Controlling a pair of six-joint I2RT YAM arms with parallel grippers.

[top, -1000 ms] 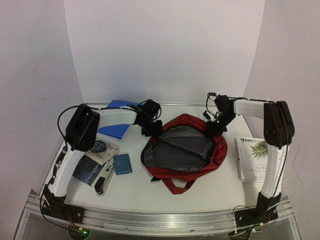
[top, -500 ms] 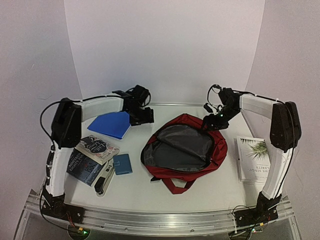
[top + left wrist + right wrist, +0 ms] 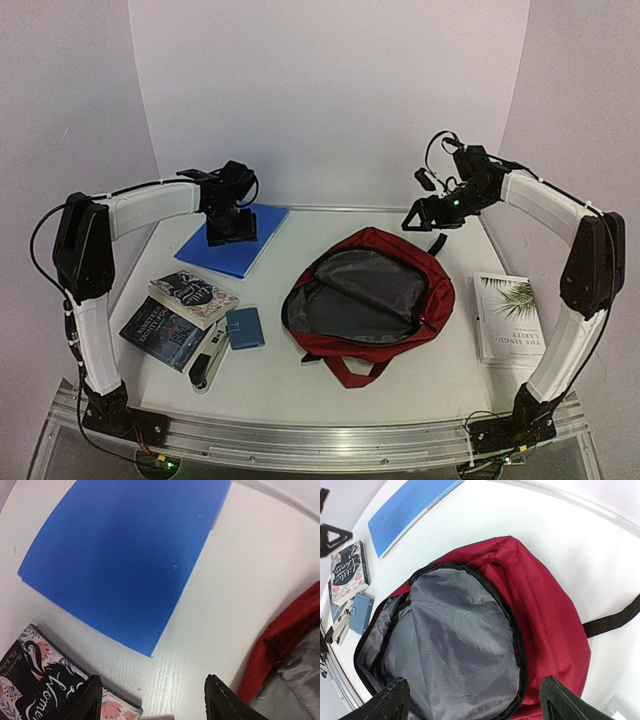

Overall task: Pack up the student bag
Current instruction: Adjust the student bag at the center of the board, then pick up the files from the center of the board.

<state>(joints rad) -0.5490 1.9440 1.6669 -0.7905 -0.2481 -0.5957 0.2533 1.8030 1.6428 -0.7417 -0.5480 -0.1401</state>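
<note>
- Reaching for a first item for the gaping student bag (image 3: 370, 300).
- Holding nothing in left gripper (image 3: 229, 229) or right gripper (image 3: 425, 216), each spread open.
- Next: lower, pinch blue folder (image 3: 214, 254) by its edge.

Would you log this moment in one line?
bag open; left end effector open over folder; right end effector open over bag

Bright even diffuse light, faint soft shadows, wrist views bowed at the edges, left wrist view slightly blurred.
</note>
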